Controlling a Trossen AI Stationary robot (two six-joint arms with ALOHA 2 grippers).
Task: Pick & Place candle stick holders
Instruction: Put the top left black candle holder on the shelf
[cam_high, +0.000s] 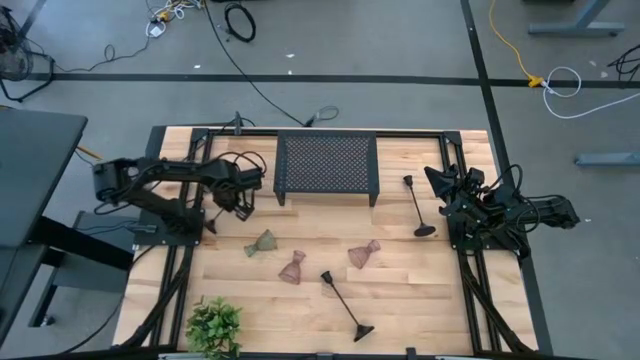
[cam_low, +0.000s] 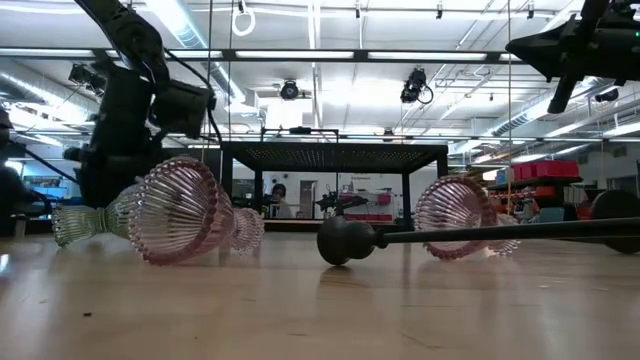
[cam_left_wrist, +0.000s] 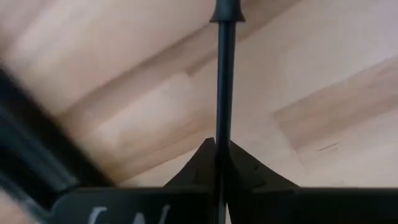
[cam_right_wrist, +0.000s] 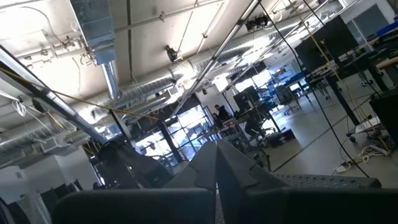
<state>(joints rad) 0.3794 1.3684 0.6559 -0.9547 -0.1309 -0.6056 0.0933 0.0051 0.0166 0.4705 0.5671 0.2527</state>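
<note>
At the table's near edge one black candle stick holder (cam_high: 346, 303) lay flat, with three glass holders (cam_high: 295, 267) on their sides just beyond it. Farther back on the left, the left gripper (cam_left_wrist: 219, 158) was clamped on a third black stem (cam_left_wrist: 225, 74), its long axis running straight out from the fingers. At far right, another stem (cam_high: 417, 207) lay beside the shut, empty right gripper (cam_high: 442, 184).

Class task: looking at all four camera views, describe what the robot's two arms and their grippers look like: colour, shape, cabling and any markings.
Both arms, left arm and right arm, are black and jointed, with loose black cables looping along them. The left gripper and right gripper each end in two dark wedge-shaped fingers. White lettering shows on the left gripper's body.
</note>
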